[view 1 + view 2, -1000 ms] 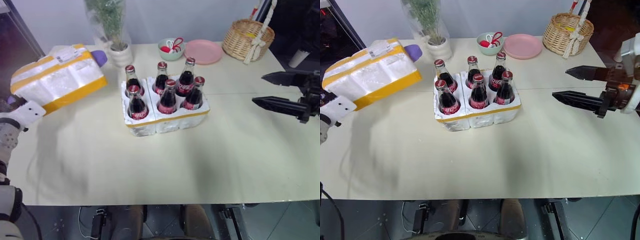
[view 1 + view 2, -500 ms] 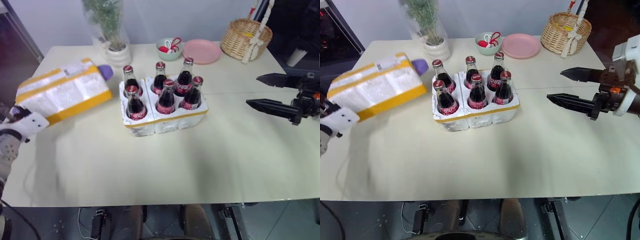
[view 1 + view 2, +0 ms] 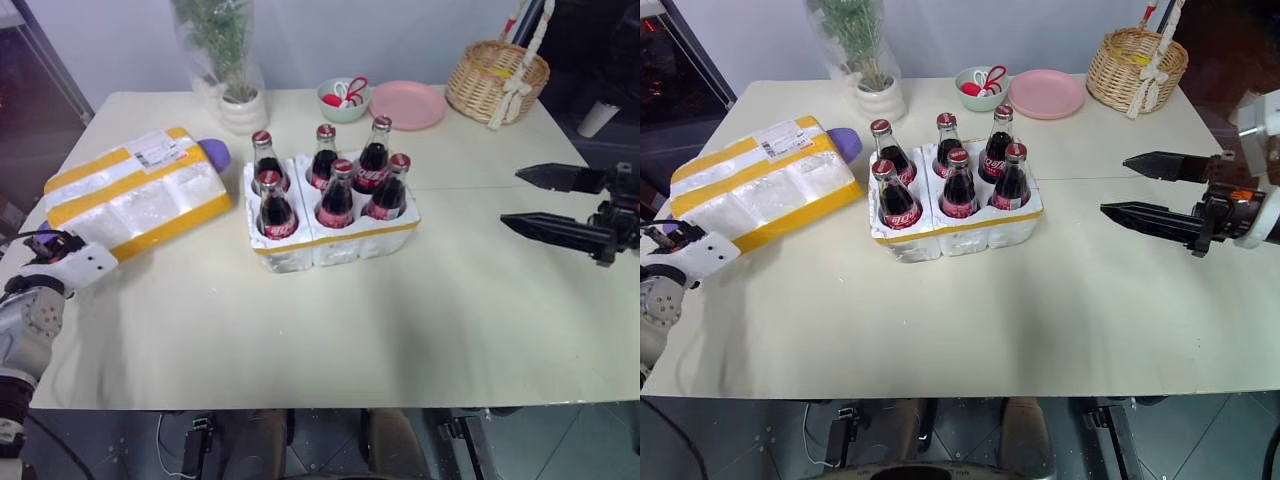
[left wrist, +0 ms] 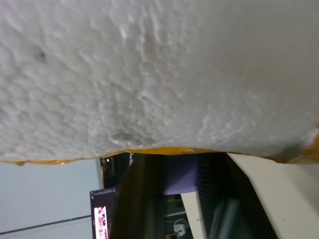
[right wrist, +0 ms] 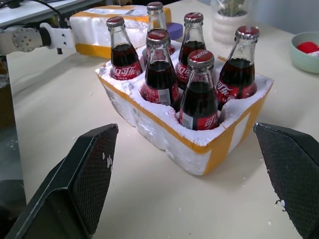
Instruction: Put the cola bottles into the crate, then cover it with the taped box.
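Note:
Several cola bottles (image 3: 335, 190) with red caps stand upright in the wells of the white foam crate (image 3: 330, 247) at the table's middle. To the crate's left, the taped box (image 3: 140, 193) lies on the table with its shipping label facing up. My left gripper (image 3: 55, 245) is at the box's near left end, and the box's foam underside (image 4: 159, 74) looms close in the left wrist view. To the crate's right my right gripper (image 3: 510, 196) hangs open and empty, pointing at the crate.
Along the table's far edge stand a potted plant (image 3: 240, 105), a green bowl (image 3: 343, 98), a pink plate (image 3: 408, 103) and a wicker basket (image 3: 497, 80). A purple object (image 3: 215, 152) lies at the box's far corner. The table's left edge runs close to my left gripper.
My left arm has come down and to the right, and the taped box has gone from tilted in the air to lying on the table. The right gripper has stayed in place.

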You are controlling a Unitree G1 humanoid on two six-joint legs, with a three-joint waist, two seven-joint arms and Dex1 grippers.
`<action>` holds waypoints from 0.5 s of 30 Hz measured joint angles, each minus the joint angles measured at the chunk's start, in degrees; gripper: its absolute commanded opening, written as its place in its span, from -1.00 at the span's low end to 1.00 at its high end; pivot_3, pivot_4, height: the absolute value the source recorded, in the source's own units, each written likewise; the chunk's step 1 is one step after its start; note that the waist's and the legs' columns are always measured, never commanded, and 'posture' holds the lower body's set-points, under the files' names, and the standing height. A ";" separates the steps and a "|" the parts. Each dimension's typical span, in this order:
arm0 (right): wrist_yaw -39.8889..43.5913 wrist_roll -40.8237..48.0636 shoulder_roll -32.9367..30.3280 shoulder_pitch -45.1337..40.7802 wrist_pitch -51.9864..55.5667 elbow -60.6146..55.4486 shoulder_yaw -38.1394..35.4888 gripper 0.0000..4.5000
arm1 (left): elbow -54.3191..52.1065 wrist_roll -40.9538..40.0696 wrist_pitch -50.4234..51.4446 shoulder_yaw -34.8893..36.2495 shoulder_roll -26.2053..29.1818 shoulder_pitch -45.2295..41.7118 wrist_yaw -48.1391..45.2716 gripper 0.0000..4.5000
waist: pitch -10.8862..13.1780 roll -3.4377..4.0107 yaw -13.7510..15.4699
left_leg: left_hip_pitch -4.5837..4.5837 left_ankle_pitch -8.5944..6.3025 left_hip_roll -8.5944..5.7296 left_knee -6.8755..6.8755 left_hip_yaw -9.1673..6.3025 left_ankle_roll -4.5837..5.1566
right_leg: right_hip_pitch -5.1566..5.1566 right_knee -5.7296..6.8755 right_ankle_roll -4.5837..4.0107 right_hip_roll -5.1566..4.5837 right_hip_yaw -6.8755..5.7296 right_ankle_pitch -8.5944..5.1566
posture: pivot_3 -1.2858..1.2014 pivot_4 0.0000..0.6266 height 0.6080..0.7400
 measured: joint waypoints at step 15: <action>-1.58 -0.49 0.00 1.91 -0.78 -2.07 -1.45 1.00 | 16.40 3.93 -3.91 -6.78 -2.92 -14.12 1.67 0.97 | -0.05 -0.08 0.06 | 0.01 0.00 -0.01 0.04 0.00 0.00 | 0.03 0.00 0.02 0.00 -0.01 0.01 | 0.03 -0.52 0.96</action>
